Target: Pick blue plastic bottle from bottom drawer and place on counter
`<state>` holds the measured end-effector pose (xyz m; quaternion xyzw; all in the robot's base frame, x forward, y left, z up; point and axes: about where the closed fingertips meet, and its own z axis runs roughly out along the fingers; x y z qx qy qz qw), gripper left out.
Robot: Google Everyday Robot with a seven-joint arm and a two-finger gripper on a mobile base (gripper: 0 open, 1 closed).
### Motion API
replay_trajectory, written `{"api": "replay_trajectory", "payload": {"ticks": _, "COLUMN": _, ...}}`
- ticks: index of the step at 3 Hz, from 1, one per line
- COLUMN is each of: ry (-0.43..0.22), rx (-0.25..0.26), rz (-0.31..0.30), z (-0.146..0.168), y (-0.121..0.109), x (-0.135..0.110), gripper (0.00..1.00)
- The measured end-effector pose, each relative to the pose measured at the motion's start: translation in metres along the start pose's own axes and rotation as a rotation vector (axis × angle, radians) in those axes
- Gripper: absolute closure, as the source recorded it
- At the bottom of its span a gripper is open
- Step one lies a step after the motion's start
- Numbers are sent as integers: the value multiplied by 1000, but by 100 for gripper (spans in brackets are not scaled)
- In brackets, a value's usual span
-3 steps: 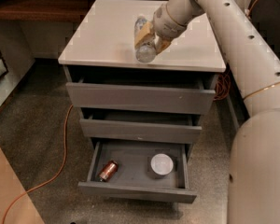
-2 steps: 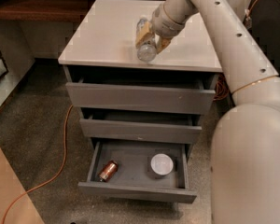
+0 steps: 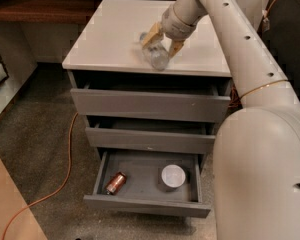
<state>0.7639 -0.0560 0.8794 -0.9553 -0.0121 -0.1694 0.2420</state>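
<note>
The blue plastic bottle (image 3: 155, 56), clear-greyish, lies tilted between my tan fingers (image 3: 152, 34), low on the white counter (image 3: 110, 34) near its front edge. My gripper (image 3: 164, 41) is over the counter's front middle and open around the bottle. The bottom drawer (image 3: 140, 203) is pulled open below, and its grey tray holds a copper-red can (image 3: 116, 182) at the left and a white round bowl (image 3: 173, 176) at the right.
Two larger grey drawers (image 3: 150, 104) above stand slightly ajar. My white arm (image 3: 260, 134) fills the right side. A dark brown wooden shelf (image 3: 35, 9) is at the back left. An orange cable (image 3: 65, 169) runs over the floor at the left.
The gripper has opened around the bottle near the counter's front edge. The drawer contents have not moved.
</note>
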Motion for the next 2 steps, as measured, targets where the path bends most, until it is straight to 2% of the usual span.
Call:
{"api": "replay_trajectory", "payload": {"ticks": 1, "ry": 2, "rx": 2, "rz": -1, "z": 3, "y": -1, "x": 1, "gripper": 0}}
{"api": "replay_trajectory", "payload": {"ticks": 2, "ry": 2, "rx": 2, "rz": -1, "z": 3, "y": -1, "x": 1, "gripper": 0}}
